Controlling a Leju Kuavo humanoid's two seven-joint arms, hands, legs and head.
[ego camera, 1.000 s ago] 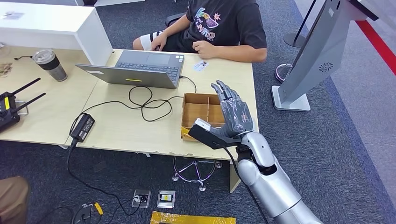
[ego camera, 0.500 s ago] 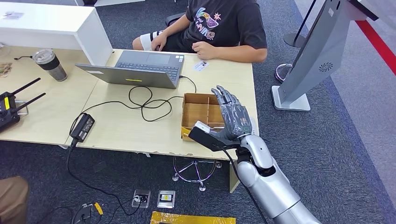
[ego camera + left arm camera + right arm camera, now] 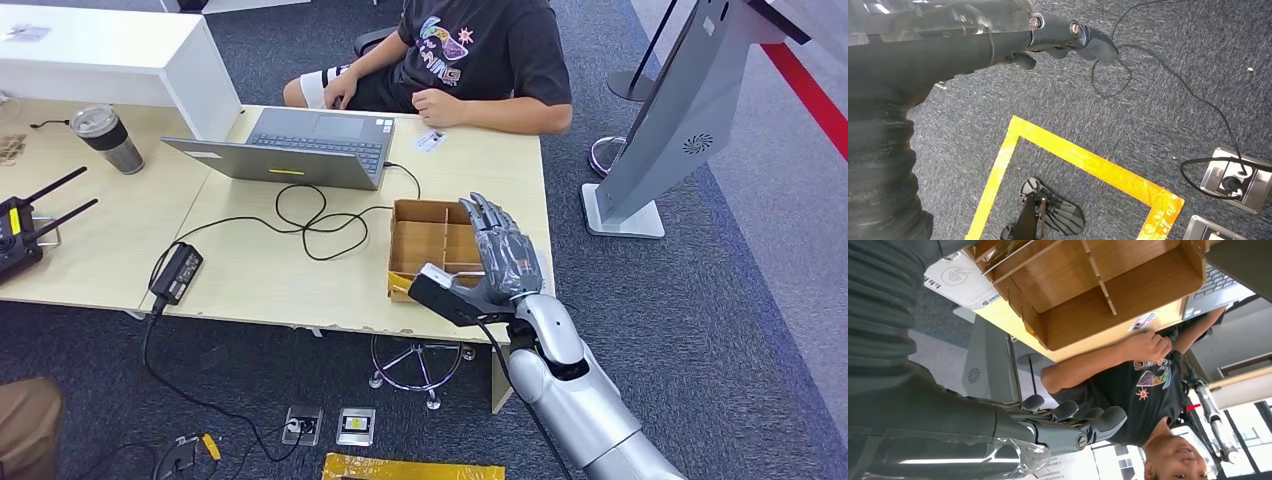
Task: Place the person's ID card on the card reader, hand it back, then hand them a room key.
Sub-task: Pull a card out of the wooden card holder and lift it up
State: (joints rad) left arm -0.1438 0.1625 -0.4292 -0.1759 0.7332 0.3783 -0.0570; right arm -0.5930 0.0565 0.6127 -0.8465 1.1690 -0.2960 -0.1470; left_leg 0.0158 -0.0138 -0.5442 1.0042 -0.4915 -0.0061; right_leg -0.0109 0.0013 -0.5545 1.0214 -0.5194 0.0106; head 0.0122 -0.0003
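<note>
Pale wooden surface [image 3: 270, 270] fills the frame's left and centre. We note the right hand [image 3: 503, 262], fingers spread and empty, above the divided brown cardboard box [image 3: 432, 238]. Small white ID card [image 3: 430, 141] lies upper centre, beside the seated person's fist [image 3: 437, 105]. Left hand [image 3: 1068, 42] hangs over carpet, holding nothing.
</note>
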